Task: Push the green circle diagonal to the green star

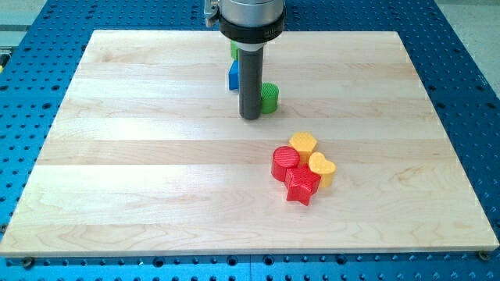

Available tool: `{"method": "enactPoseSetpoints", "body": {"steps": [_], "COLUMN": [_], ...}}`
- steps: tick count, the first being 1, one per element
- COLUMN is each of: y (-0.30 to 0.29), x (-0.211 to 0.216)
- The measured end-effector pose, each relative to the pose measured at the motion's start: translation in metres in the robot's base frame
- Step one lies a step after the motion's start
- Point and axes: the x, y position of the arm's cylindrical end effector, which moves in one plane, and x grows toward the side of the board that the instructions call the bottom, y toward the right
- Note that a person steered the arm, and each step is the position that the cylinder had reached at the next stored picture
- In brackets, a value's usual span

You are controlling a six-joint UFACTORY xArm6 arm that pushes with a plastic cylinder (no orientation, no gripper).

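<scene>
The green circle [269, 97] lies near the board's top centre, partly hidden behind my rod. My tip [250, 117] rests on the board just left of and slightly below it, touching or nearly touching. A green block [233, 51], likely the green star, peeks out at the rod's upper left, mostly hidden by the arm. A blue block [233, 76] sits just below it, left of the rod, its shape unclear.
A cluster lies right of centre: a yellow hexagon [303, 143], a yellow heart [322, 168], a red circle [284, 161] and a red star [301, 186]. The wooden board [117, 179] sits on a blue perforated table.
</scene>
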Motion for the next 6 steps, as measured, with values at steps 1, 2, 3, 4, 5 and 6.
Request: {"method": "enactPoseSetpoints", "body": {"steps": [1,2,3,4,5,6], "y": [0.007,0.039,0.044,0.048,0.086,0.101], "x": [0.001,-0.002,-0.039,-0.054,-0.053,-0.07]}}
